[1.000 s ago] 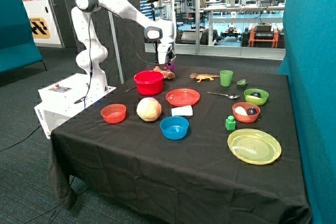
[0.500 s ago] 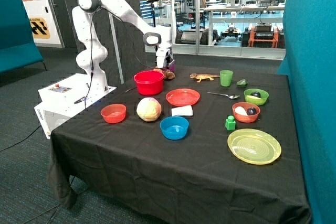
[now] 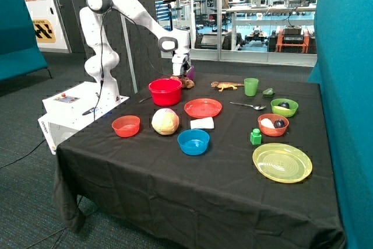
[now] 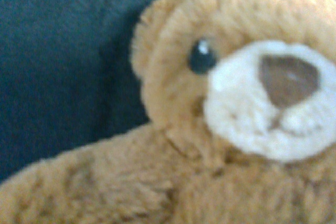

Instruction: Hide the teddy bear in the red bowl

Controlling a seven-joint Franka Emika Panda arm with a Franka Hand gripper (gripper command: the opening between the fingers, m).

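The teddy bear (image 3: 185, 82) is a small brown plush toy lying on the black cloth just behind the red bowl (image 3: 165, 91), at the table's far edge. In the wrist view the teddy bear (image 4: 226, 124) fills the picture, face up, with a pale muzzle and a brown nose. My gripper (image 3: 181, 73) is down right over the bear, at its top. The red bowl is deep, stands upright and looks empty.
An orange-brown lizard figure (image 3: 227, 86) and a green cup (image 3: 251, 86) stand further along the far edge. A flat red plate (image 3: 203, 108), a cabbage (image 3: 165, 121), a small orange-red bowl (image 3: 126, 126), a blue bowl (image 3: 193, 141) and a white block (image 3: 202, 123) lie in front.
The arm has come down and a little toward the red bowl, bringing the gripper onto the teddy bear. The bear and the bowl have not moved.
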